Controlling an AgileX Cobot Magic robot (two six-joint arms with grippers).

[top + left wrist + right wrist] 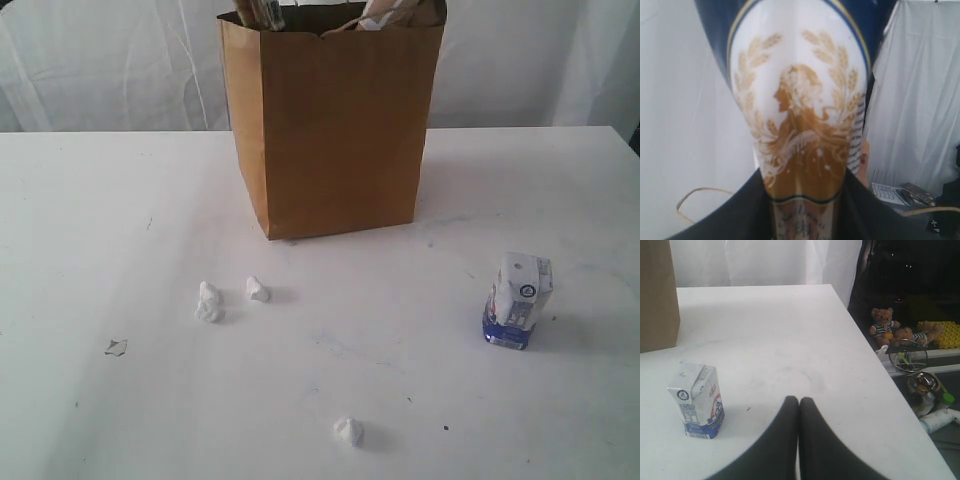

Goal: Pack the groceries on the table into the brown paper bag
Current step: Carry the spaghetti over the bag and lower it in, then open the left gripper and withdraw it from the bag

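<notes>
The spaghetti packet (800, 105), blue with a white panel and a gold wheat-wreath figure, fills the left wrist view. My left gripper (802, 177) is partly open around it, one black finger to each side. The brown paper bag (335, 130) stands upright at the back middle of the table (100, 220), and tops of packed items poke above its rim. The small white-blue carton (518, 300) stands upright at the right. In the right wrist view the carton (696, 401) is a short way off to one side of my right gripper (799, 401), which is shut and empty. Neither gripper shows in the exterior view.
Three crumpled white bits (209, 302) (258, 289) (349, 431) and a small grey scrap (116, 347) lie in front of the bag. The table's right edge (875, 365) drops off to teddy bears (883, 325) and clutter. White curtains hang behind.
</notes>
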